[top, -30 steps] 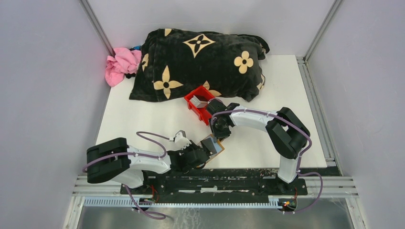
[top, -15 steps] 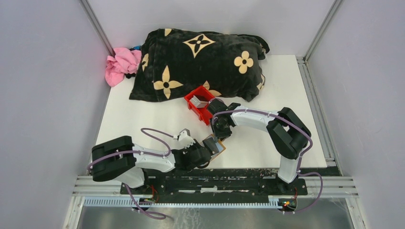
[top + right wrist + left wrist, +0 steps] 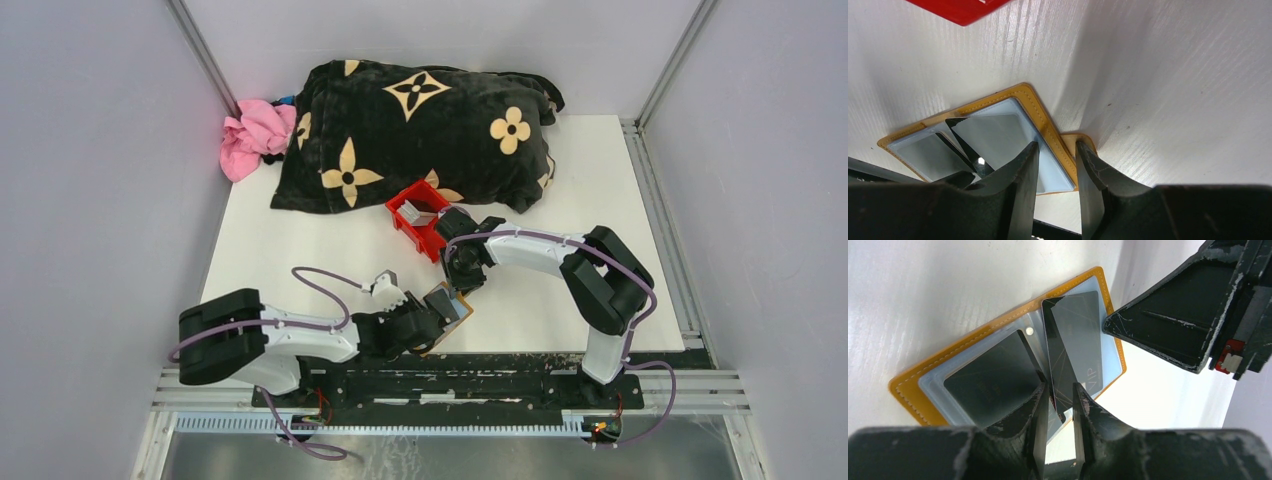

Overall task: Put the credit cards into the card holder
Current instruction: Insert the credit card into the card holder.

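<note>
The big white table [image 3: 300, 250] has a black blanket [image 3: 420, 130] with tan flowers at the back. In front of the blanket sits a small red bin [image 3: 404, 228] with grey cards [image 3: 421, 212] in it. Near the front edge, the tan card holder [image 3: 905, 390] lies open and flat. The right claw [image 3: 1057, 145] is a little open over the holder's edge. The left claw [image 3: 1060, 390] shows a narrow gap, and a dark card [image 3: 1078, 335] slants between its fingers. Another dark card [image 3: 988, 385] lies in a pocket.

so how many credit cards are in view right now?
3 cards: one seated in a card holder pocket, one between the left gripper's fingers over the other pocket, one grey in the red bin. More may lie under it.
</note>
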